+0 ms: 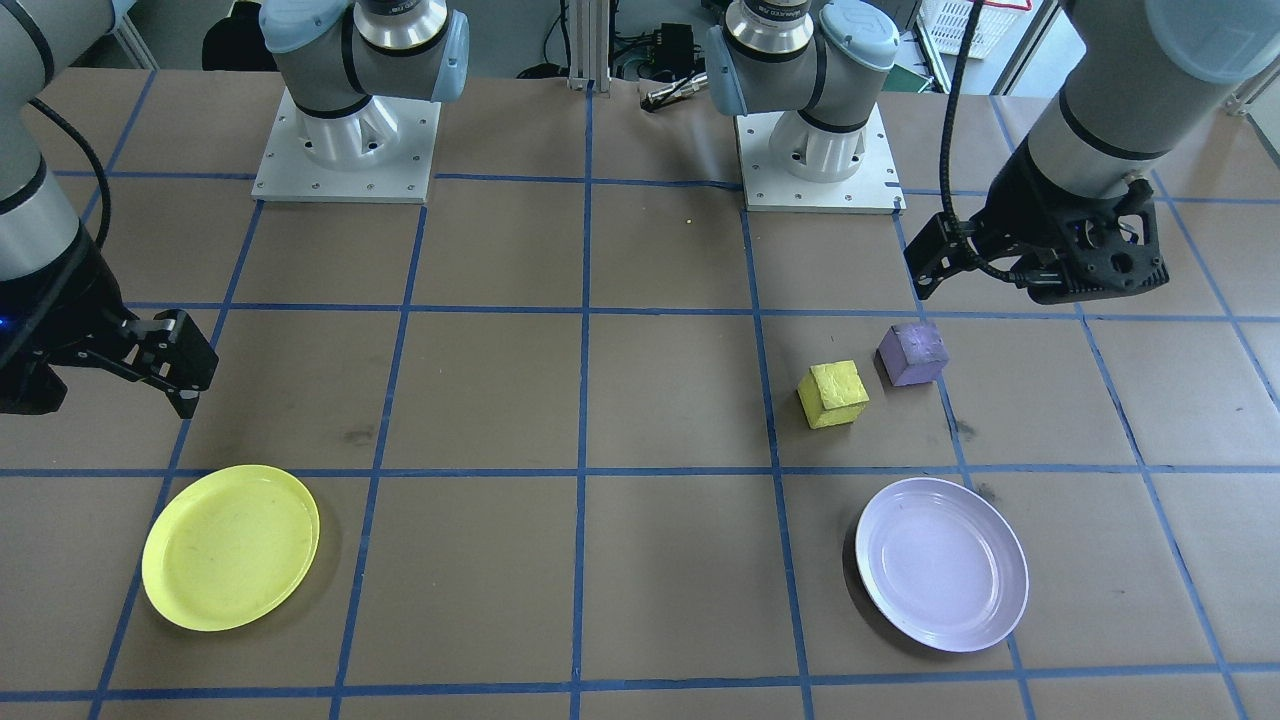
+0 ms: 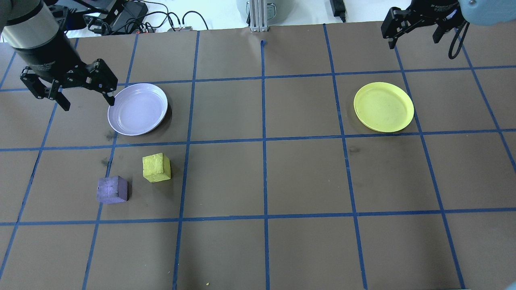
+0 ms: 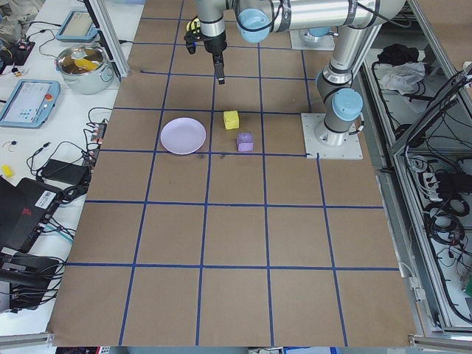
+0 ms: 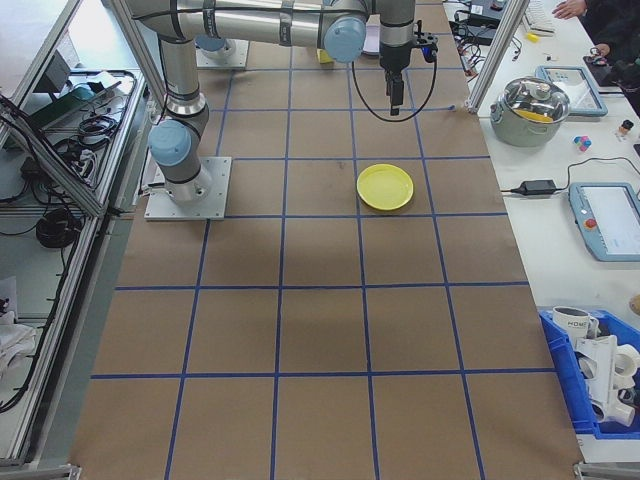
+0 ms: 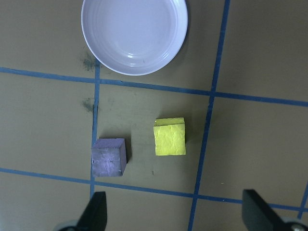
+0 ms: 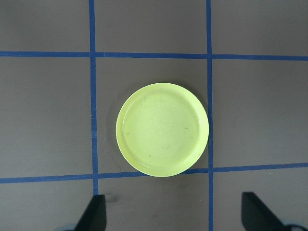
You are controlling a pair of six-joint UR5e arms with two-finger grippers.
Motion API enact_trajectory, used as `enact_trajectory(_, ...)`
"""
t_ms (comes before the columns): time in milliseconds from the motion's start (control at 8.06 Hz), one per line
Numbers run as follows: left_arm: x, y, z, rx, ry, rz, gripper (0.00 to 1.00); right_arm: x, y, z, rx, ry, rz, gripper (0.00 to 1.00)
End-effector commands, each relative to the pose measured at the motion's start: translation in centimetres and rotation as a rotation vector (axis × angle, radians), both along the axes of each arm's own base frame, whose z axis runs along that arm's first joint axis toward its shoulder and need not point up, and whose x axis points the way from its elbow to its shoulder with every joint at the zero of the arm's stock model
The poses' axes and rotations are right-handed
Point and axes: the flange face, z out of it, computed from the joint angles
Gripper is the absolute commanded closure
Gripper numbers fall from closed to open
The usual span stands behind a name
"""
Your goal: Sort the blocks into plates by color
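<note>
Sorting has not begun: the yellow block [image 2: 156, 168] and purple block [image 2: 112, 189] sit on the worktop near the lavender plate [image 2: 137, 108], the yellow plate [image 2: 383, 107] lies bare, while left claw [image 2: 82, 92] and right claw [image 2: 415, 29] hover spread, carrying nothing.

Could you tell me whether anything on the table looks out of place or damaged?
Nothing stands out. The yellow block and purple block sit upright beside the lavender plate; the yellow plate lies flat, empty.

A brown table [image 3: 236, 236] gridded with blue tape; white side benches [image 4: 590, 250] carry pots, cables and tablets.
</note>
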Motion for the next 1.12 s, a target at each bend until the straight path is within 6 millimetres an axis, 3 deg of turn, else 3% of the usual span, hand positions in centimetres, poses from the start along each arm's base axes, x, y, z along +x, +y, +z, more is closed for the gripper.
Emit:
enact_trajectory(0, 4.4, 1.3, -2.8, 0.049, 0.014, 0.039, 0.0, 0.0, -0.1, -0.1, 0.004, 0.0, 0.001, 0.0)
enact_trajectory(124, 4.7, 1.3, -2.6, 0.049, 0.003, 0.042, 0.0, 0.0, 0.0, -0.2, 0.005, -0.001, 0.0, 0.0)
enact_trajectory(496, 9.1, 1.8, -3.1, 0.062, 0.013, 0.133, 0.0, 0.0, -0.1, -0.1, 0.004, 0.0, 0.0, 0.0)
enact_trajectory(992, 10.1, 2.1, -3.8, 0.085, 0.008, 0.166, 0.0, 0.1, -0.1, -0.2, 0.002, -0.01, 0.0, 0.0)
